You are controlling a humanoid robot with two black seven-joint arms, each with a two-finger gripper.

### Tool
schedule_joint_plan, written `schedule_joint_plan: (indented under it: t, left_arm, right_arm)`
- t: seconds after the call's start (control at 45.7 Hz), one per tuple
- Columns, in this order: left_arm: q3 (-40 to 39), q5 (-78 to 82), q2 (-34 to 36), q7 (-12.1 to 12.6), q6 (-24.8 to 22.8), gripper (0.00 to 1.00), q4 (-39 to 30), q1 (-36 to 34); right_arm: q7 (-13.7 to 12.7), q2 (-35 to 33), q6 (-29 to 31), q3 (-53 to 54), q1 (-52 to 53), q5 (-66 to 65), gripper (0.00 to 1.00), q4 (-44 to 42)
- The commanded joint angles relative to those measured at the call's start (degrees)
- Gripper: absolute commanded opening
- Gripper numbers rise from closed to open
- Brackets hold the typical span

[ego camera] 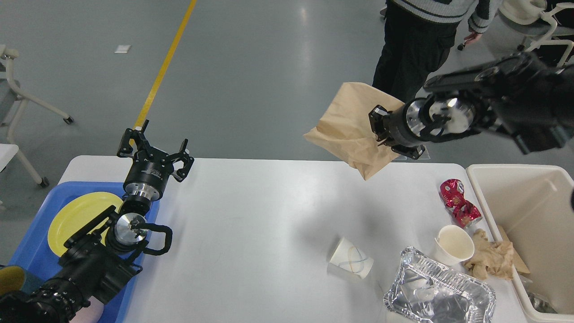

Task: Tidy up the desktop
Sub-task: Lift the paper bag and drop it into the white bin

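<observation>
The desktop [251,215], white w/ rounded corners, fills the lower middle of the head view, running from 8 o'clock across to 4 o'clock.

Left gripper [154,144] sits at approx 9 o'clock, raised above the desktop's far-left corner, fingers spread wide, nothing between them. Below it, at 8 o'clock, a blue tray [27,251] lies on the desktop's left end w/ a yellow plate [78,215] inside; the left arm crosses over part of both.

Right gripper [379,128] is at approx 2 o'clock, lifted above the desktop's far edge, pinching a crumpled brown paper bag [350,125]. The bag hangs clear of the surface, its lower corner pointing down toward the desktop; the fingers are plainly visible at the paper's edge.

At 4 o'clock, near the right edge: a crushed red can [459,202] lies on its side. Just below it a white paper cup [455,244] stands upright, open end up. A 2nd paper cup [352,264], w/ a faint blue line pattern, lies tipped over nearer 5 o'clock. A crinkled foil tray [439,291] sits at the near-right corner, just beside the upright cup.

A beige bin [515,179] stands at 3–4 o'clock, against the desktop's right end. Crumpled brown paper [491,258] drapes over its near-left rim, touching the upright cup's side.

A person [412,45] in dark trousers stands on the grey floor at 1 o'clock, behind the bag. A yellow floor line [166,63] runs at 11 o'clock.
</observation>
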Motion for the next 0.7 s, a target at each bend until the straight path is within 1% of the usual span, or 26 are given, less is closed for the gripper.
schedule_joint_plan:
  t: [0.0, 0.066, 0.109, 0.175, 0.241, 0.35, 0.459, 0.481, 0.569, 0.678]
  left_arm:
    - [0.0, 0.0, 0.0, 0.0, -0.1, 0.99, 0.1, 0.0]
    - [0.0, 0.0, 0.0, 0.0, -0.1, 0.99, 0.1, 0.0]
    - [0.0, 0.0, 0.0, 0.0, -0.1, 0.99, 0.0, 0.0]
    - [0.0, 0.0, 0.0, 0.0, -0.1, 0.99, 0.0, 0.0]
    - [0.0, 0.0, 0.0, 0.0, -0.1, 0.99, 0.0, 0.0]
    - [0.0, 0.0, 0.0, 0.0, -0.1, 1.0, 0.1, 0.0]
    - [0.0, 0.0, 0.0, 0.0, -0.2, 0.99, 0.1, 0.0]
    - [0.0, 0.0, 0.0, 0.0, -0.2, 0.99, 0.1, 0.0]
    - [0.0, 0.0, 0.0, 0.0, -0.2, 0.99, 0.0, 0.0]
    - [0.0, 0.0, 0.0, 0.0, -0.2, 0.99, 0.0, 0.0]
  right_arm:
    - [2.4, -0.1, 8.2, -1.0, 8.2, -13.3, 0.0, 7.8]
    - [4.4, 0.8, 10.3, -1.1, 12.9, -17.8, 0.0, 13.6]
    - [5.1, 2.8, 11.7, -1.5, 15.3, -19.4, 0.0, 16.1]
    - [5.1, 3.8, 11.8, -2.8, 16.1, -20.2, 0.0, 16.3]
    - [5.2, 3.8, 9.9, -6.1, 14.9, -21.2, 0.0, 14.4]
    - [5.2, 1.7, 3.7, -13.6, 7.3, -21.2, 0.0, 7.3]
    - [4.8, -4.8, -1.5, -18.3, -3.0, -20.8, 0.0, -2.4]
    - [4.6, -6.4, -2.4, -19.1, -6.5, -20.5, 0.0, -5.7]
    - [3.5, -10.7, -3.4, -19.4, -16.4, -19.5, 0.0, -15.9]
    - [0.6, -14.6, -3.7, -19.3, -27.0, -14.9, 0.0, -26.9]
